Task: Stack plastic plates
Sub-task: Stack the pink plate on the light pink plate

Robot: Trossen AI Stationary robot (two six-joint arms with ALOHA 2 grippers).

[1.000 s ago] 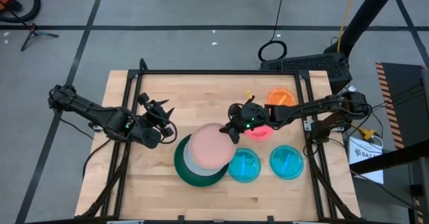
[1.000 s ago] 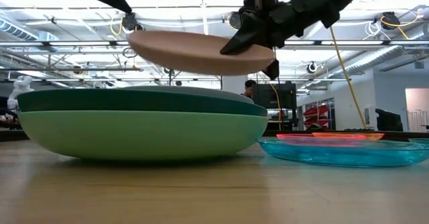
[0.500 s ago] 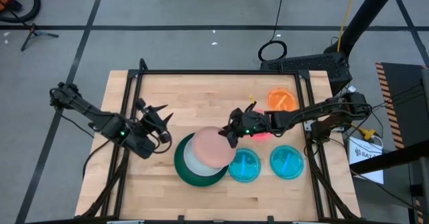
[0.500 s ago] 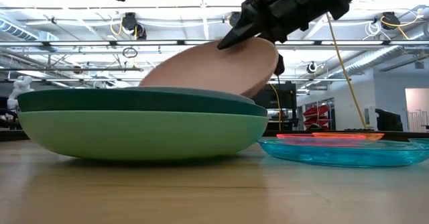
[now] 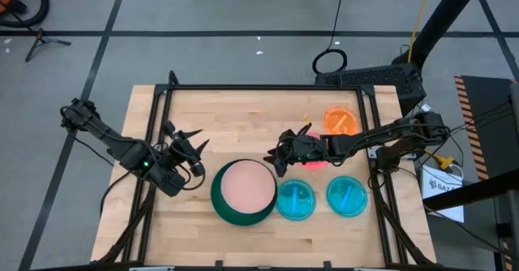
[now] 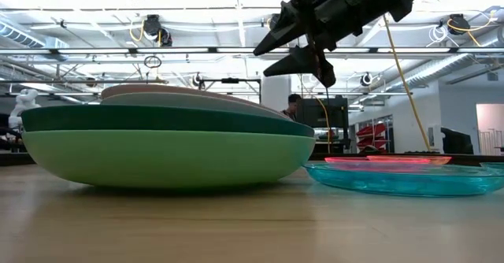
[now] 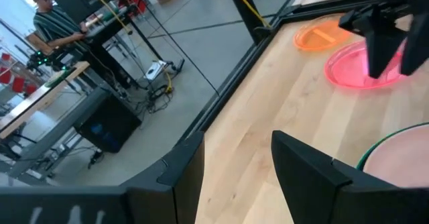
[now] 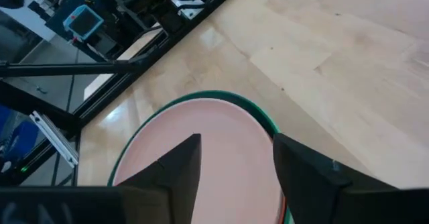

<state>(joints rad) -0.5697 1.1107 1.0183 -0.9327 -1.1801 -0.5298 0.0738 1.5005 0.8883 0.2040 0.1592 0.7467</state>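
Thin, rigid plastic by the look of it: light, a little slick, unlikely to break, best pinched at the raised rim, not the flat centre (a judgement only). Salmon pink plate (image 5: 246, 185) seated on top of the stack, centre-bottom of the high view, inside the dark green plate (image 5: 220, 207), with a light green plate (image 6: 165, 157) underneath in the low view. Remaining singles to the right: two translucent blue plates (image 5: 296, 200) (image 5: 349, 195) side by side, hot pink plate (image 5: 313, 160) just above them, bright orange plate (image 5: 340, 119) toward the upper right. A stick-like utensil of the same colour lying in each of the blue plates and the orange one.

Right gripper (image 5: 276, 159) just right of the stack's upper edge, fingers spread and empty, raised clear of the stack in the low view. Left gripper (image 5: 188, 139) left of the stack over bare counter (image 5: 227, 113), open too, holding nothing.
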